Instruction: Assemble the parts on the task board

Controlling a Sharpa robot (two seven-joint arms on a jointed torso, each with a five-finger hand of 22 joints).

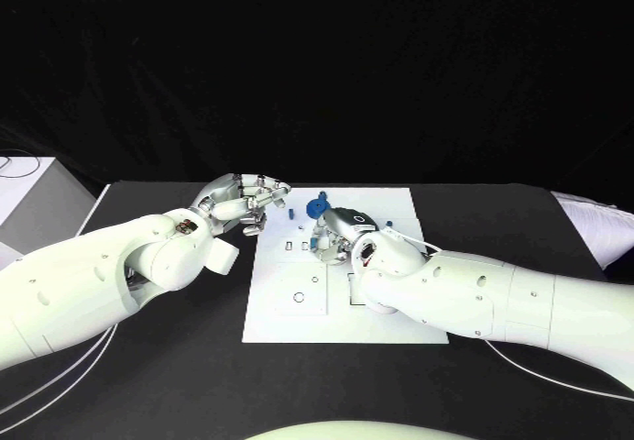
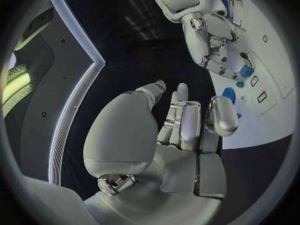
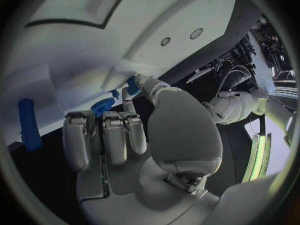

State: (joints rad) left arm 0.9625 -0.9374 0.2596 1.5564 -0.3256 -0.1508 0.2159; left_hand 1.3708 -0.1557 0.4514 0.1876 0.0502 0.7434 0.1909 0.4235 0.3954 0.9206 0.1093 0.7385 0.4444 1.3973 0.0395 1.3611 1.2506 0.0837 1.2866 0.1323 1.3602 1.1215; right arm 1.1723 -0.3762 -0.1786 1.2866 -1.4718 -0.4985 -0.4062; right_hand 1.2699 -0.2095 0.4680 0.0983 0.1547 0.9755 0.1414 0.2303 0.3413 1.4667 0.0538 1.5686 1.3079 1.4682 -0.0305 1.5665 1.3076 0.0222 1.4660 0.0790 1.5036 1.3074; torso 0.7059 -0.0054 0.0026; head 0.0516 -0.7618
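The step in hand looks like seating a part: the right hand hovers over the upper middle of the flat white rectangular task board, fingers curled down beside a blue toothed plastic gear, holding a small blue block. The left hand hangs just off the board's upper left corner, fingers loosely apart and holding nothing. I count one gear, one blue plastic rod and one round blue piece near the board's top edge; next, the small blue block in the right fingers probably needs lowering squarely onto its place.
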